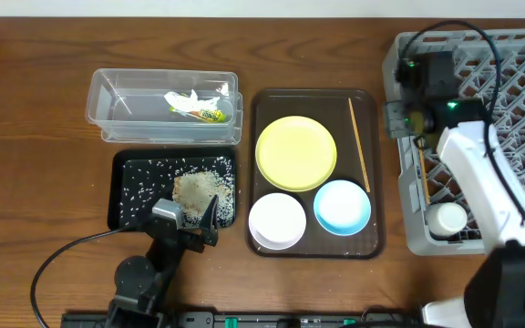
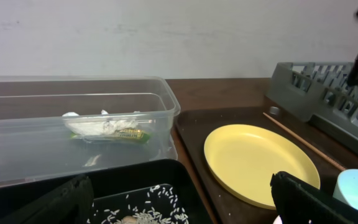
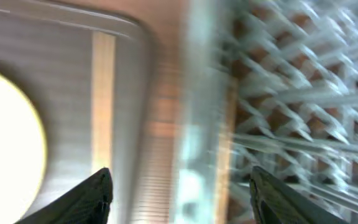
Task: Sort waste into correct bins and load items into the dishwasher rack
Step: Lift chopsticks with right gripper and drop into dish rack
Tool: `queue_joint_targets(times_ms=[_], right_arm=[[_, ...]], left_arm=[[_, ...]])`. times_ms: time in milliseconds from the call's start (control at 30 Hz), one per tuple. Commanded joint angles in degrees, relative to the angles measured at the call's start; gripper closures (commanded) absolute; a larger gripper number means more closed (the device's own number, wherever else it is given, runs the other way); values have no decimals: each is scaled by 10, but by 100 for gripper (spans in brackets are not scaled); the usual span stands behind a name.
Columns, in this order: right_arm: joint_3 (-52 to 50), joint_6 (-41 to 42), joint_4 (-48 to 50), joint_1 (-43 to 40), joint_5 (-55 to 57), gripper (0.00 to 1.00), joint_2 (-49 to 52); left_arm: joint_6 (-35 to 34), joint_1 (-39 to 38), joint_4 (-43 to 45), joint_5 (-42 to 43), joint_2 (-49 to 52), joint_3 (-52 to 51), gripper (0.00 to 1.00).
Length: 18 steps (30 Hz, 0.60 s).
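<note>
- Waste looks sorted. The clear tub [image 1: 103,100] toward the desk's far-left corner holds one crumpled paper scrap [image 1: 185,100] and one sauce packet [image 1: 210,115]. The black tray [image 1: 114,191], nearer the front edge, carries the rice crumbs [image 1: 197,189], one heap plus scattered grains.
- Loading has barely begun. On the brown serving tray [image 1: 267,109] at mid-desk sit one yellow plate [image 1: 296,153], one white bowl [image 1: 277,221], one blue bowl [image 1: 342,206] and one chopstick [image 1: 359,146].
- A thin orange-brown stick [image 1: 424,178] lies in the left side of the dishwasher rack [image 1: 518,91] at the desk's right edge (probably the other chopstick).
- The right gripper [image 3: 180,186] hangs over the rack's left rim, jaws wide apart and empty.
- The left gripper [image 1: 190,219] is by the front edge at the black tray, jaws spread and holding nothing.
</note>
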Motion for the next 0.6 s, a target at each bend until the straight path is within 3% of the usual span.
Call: queue_joint_targets(times_ms=[0, 133, 167, 267, 433, 567], right_arm=[[10, 44, 2, 42, -53, 32, -12], [10, 64, 17, 70, -50, 42, 34], [10, 71, 20, 73, -44, 48, 55], [10, 95, 26, 73, -18, 53, 100], [10, 97, 40, 71, -19, 50, 168], [10, 97, 42, 70, -18, 62, 204]], left_arm=[[8, 1, -4, 0, -5, -7, 7], [8, 1, -4, 0, -5, -7, 7], [8, 1, -4, 0, -5, -7, 7], [8, 1, -4, 0, -5, -7, 7], [8, 1, -4, 0, -5, -7, 7], [8, 1, -4, 0, -5, -7, 7]])
